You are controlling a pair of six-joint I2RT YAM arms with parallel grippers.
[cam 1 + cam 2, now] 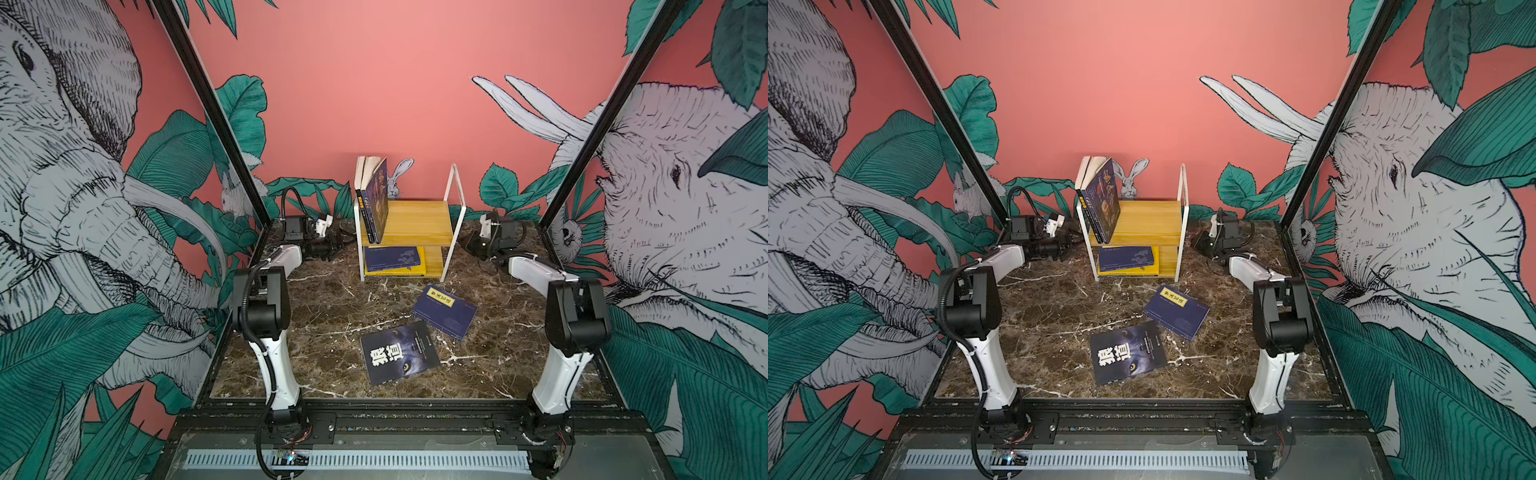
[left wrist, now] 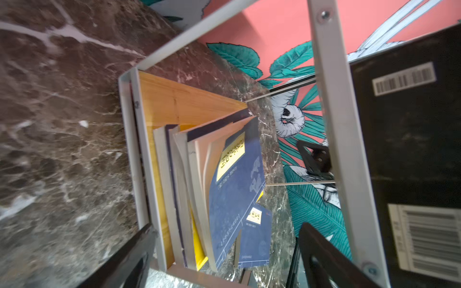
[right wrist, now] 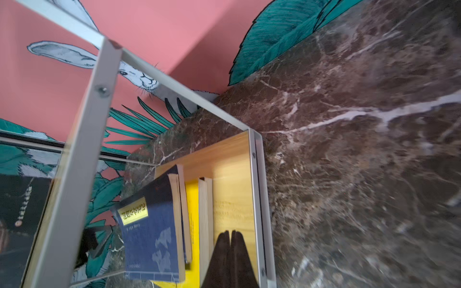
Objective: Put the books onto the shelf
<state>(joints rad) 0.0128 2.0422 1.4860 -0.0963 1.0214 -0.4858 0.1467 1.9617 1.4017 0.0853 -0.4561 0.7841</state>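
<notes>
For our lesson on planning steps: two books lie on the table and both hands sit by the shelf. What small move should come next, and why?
Probably move the right hand in closer to the shelf. That hand is shut and holds nothing, and the books on the lower board ahead of it lie unevenly stacked.

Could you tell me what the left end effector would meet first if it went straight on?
Most likely the stack of books on the lower board of the shelf, which lies straight ahead between the open fingers of the left end effector; depth is hard to judge.
</notes>
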